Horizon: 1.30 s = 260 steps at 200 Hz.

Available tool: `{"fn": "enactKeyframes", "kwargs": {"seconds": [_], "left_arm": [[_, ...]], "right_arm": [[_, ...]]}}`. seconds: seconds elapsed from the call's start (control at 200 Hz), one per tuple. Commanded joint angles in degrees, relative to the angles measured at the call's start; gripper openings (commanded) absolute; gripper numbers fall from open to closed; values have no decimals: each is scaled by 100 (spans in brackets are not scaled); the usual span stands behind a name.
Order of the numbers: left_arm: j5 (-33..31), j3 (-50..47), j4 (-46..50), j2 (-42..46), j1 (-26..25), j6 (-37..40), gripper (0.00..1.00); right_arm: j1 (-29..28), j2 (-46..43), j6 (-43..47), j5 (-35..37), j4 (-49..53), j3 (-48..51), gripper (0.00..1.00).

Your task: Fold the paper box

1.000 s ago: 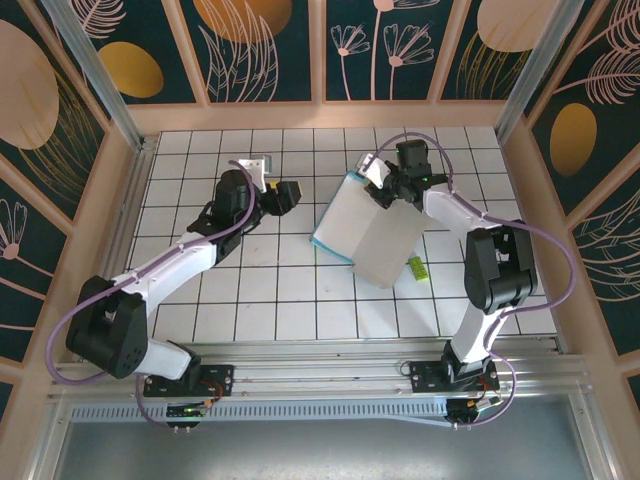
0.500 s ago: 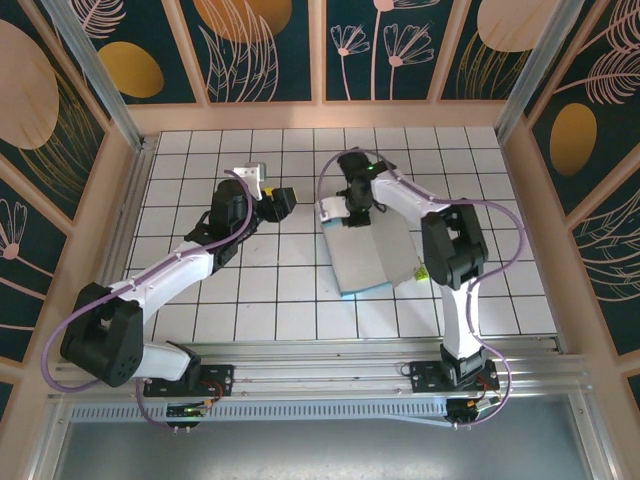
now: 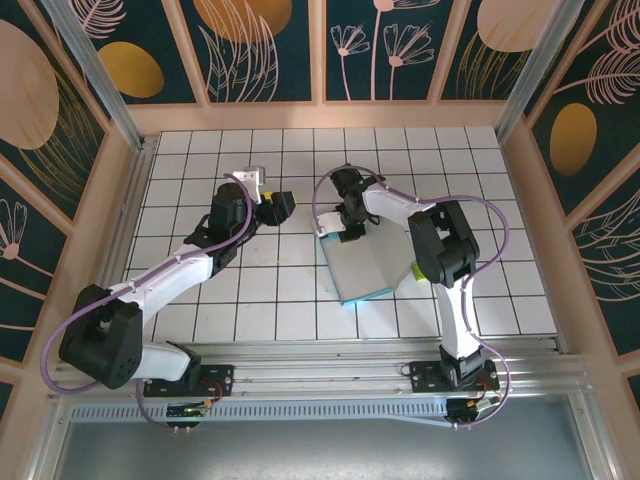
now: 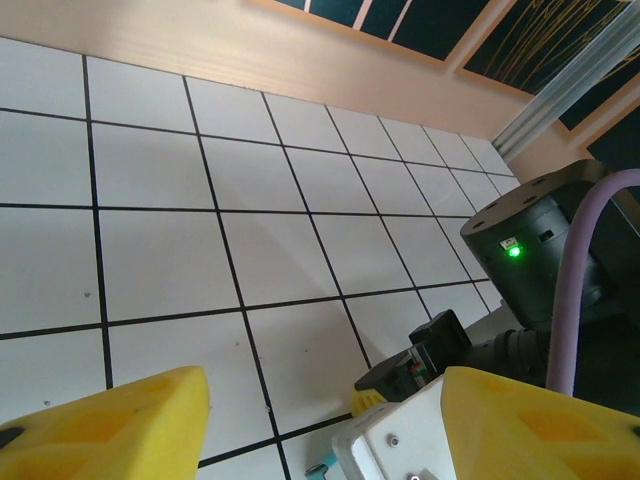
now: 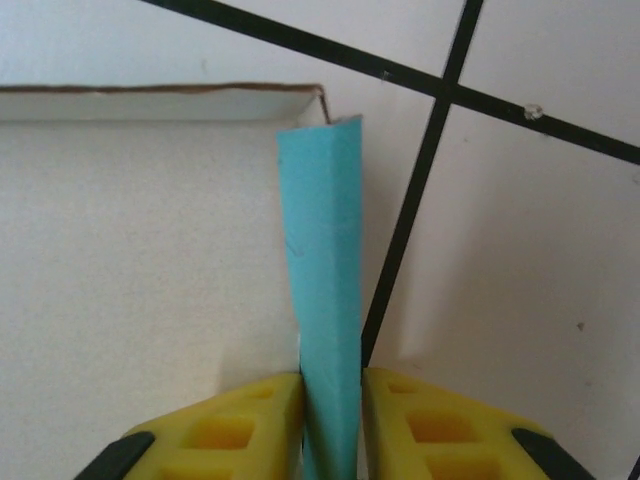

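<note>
The box (image 3: 360, 260) lies on the table (image 3: 250, 290) right of centre, white side up, with a light blue edge shown along its near side. A small yellow-green piece (image 3: 415, 271) is seen just beside its right edge. The right gripper (image 3: 343, 225) is set at the box's far left corner. From the right wrist, a narrow blue flap (image 5: 325, 250) is seen standing upright beside the white panel, and it is between the yellow fingers (image 5: 245, 425) — one on each side, not yet closed on it. The left gripper (image 3: 283, 203) is held above bare tiles, left of the box and apart from it. Its jaws are spread wide — nothing is held between them.
</note>
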State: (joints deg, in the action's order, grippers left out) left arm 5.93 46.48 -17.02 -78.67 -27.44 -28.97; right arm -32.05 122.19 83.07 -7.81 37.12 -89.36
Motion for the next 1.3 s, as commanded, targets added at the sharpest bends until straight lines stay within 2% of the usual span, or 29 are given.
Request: {"fn": "enactKeyframes", "kwargs": {"seconds": [0.0, 0.285, 0.716, 0.906, 1.296], "left_arm": [[26, 32, -225, 2, -24, -91, 63], [109, 150, -217, -139, -24, -110, 63], [136, 198, -173, -210, -23, -93, 63], [154, 216, -159, -228, -27, -100, 63], [145, 245, -116, -236, -23, -77, 63]], "right_arm": [[-84, 18, -80, 58, 102, 231, 27], [-73, -346, -132, -50, 407, -23, 32], [13, -541, -316, -324, 767, -307, 31], [41, -357, -321, 136, 831, -363, 28], [41, -4, -477, 64, 831, -429, 16]]}}
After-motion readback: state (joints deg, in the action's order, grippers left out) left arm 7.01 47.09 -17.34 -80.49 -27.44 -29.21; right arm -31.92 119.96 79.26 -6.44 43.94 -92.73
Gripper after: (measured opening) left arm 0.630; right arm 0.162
